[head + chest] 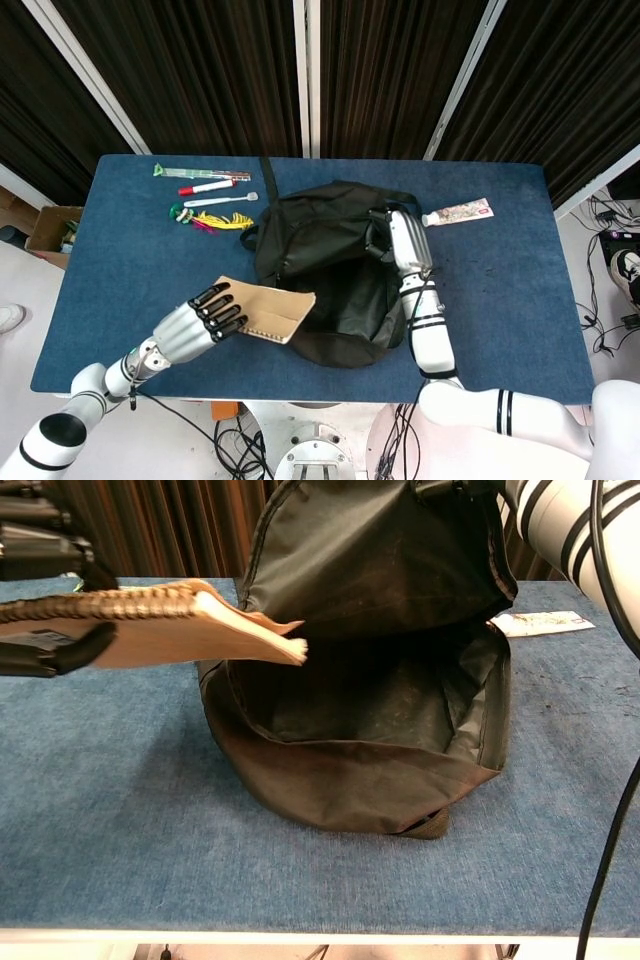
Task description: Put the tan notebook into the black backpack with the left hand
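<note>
At front-left of the blue table point(120, 300), left hand point(195, 322) grips the tan spiral-bound notebook point(265, 310) by its coil edge, held off the cloth w/ its free corner just over the black fabric backpack point(330, 270) rim. Right hand point(395, 235) pinches the flap, holding the mouth wide. Step: carry-in, not yet inside. Next, prob.: tilt the leading corner down, slide it into the opening.

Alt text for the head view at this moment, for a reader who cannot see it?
Seen from above, the left hand holds a tan notebook at the open mouth of a black backpack on a blue table, while the right hand holds up the bag's flap. Pens and a toothpaste tube lie along the far side.
</note>
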Tool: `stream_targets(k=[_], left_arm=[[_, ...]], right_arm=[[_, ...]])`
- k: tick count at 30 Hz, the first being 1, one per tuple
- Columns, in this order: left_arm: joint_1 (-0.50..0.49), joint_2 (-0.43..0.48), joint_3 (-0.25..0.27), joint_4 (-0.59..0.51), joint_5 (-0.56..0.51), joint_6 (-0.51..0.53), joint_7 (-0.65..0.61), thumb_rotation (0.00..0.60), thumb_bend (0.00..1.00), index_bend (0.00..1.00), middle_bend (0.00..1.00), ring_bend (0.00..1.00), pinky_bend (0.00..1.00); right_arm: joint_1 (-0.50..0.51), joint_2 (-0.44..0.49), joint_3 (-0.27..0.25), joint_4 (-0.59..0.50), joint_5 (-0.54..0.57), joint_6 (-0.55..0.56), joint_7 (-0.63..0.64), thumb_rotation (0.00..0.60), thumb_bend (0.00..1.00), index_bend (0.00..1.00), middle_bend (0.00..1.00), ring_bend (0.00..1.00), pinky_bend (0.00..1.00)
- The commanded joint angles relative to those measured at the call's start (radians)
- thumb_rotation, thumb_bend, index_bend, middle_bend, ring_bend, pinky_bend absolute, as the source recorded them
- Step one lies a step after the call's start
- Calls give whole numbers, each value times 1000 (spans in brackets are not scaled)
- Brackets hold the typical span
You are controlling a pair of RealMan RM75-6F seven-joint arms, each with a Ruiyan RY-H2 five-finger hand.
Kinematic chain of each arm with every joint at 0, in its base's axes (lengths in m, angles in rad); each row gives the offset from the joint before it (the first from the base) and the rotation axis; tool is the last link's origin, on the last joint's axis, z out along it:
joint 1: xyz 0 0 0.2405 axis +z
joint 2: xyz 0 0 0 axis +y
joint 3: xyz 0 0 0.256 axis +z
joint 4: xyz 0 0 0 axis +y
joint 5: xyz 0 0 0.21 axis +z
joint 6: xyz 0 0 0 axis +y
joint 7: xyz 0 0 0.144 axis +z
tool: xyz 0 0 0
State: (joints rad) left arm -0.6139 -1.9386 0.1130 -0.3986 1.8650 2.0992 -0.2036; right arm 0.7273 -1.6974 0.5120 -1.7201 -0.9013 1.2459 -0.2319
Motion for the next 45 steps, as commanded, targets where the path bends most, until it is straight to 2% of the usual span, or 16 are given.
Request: stream_targets(k=[1,6,13,25,30,45], left_arm=[[-43,-11,19,-35,41,10,43,600,398,733,689,543,442],[-115,-40,23,-71,87,-10,109,600,398,733,690,543,443],[-208,-95,-7,-79,102,-65,150,600,393,733,690,543,446],[-290,-188,-42,44,54,-210,119,600,393,731,689,543,449],[-324,-220,-41,90,41,-263,116,600,393,731,689,543,451],[-358,-265,-59,161,-55,-549,183,600,390,722,689,543,444]], right_arm=[[7,0,8,-4,9,-3,7,600,580,722,590,380,241],[17,-2,15,-5,20,-6,18,600,581,722,589,380,241],[29,-5,22,-7,30,-2,28,600,582,722,588,380,241],[35,11,26,-47,31,-1,51,600,582,722,588,380,240],[43,9,31,-66,34,3,55,600,581,722,588,380,240],[55,2,20,-107,34,22,57,600,582,721,587,380,241]])
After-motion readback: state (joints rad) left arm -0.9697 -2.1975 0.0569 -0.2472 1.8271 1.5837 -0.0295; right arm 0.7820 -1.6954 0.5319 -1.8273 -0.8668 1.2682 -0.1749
